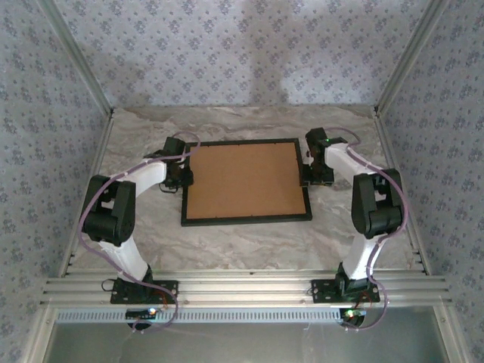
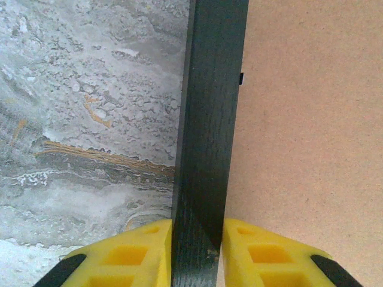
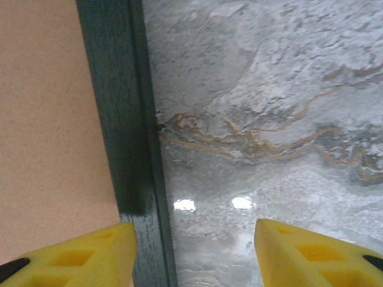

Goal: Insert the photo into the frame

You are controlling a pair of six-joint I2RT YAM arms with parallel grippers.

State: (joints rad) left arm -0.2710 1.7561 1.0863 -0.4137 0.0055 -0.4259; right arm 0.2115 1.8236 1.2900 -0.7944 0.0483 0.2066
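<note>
Left arm reaches in from lower left, elbow raised, wrist angled toward the picture centre. The left pincer [image 1: 181, 173] sits at the left bar of the frame [image 1: 246, 220]. In the left wrist view its yellow fingers [image 2: 140, 251] press against both sides of the black bar, clamped on it, narrow gap.

Right arm mirrors it from lower right, elbow up. The right pincer [image 1: 309, 172] is at the frame's right bar. In the right wrist view the jaws are part open and grip nothing: one finger [image 3: 90, 254] is over the brown backing board [image 3: 42, 119] at the bar's inner edge, the other over bare tabletop [image 3: 269, 119].

The frame lies in the middle of the tabletop, back side up, backing board filling it. In the top view it reads wider than tall, long sides running left-right, short sides toward the arms.

The frame's right bar looks stepped near its lower right corner in the top view; can't tell if it is lifted there. Both wrist views cut off the finger bases and show just a short stretch of bar. Whether the right fingers touch the board or hover: can't tell.
</note>
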